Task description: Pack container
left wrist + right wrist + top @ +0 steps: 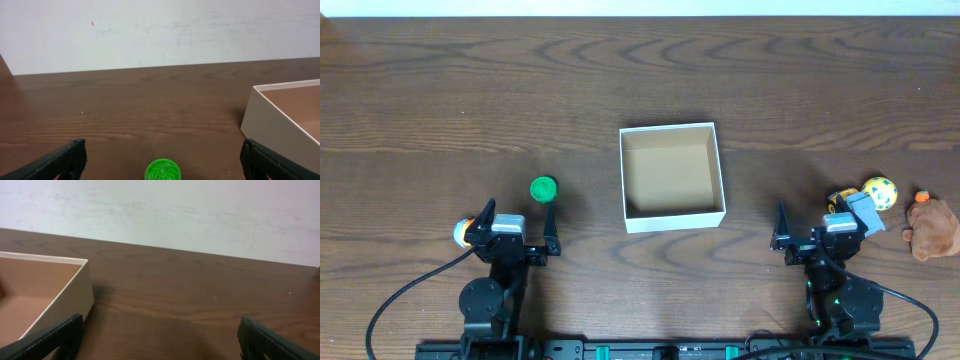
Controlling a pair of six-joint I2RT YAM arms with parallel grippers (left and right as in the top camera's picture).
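The container (672,218), a square white box with a tan inside, sits mid-table and holds nothing I can see. It also shows in the left wrist view (260,117) at the right and in the right wrist view (75,297) at the left. A small green ball (543,189) lies left of it, just ahead of my open left gripper (520,216); it shows between the jaws in the left wrist view (163,171). My right gripper (813,228) is open and empty, right of the container.
A yellow patterned ball (881,192), a small yellow-black toy (839,199) and a brown plush toy (933,228) lie at the right. An orange-white toy (463,232) sits beside my left arm. The table's far edge meets a white wall.
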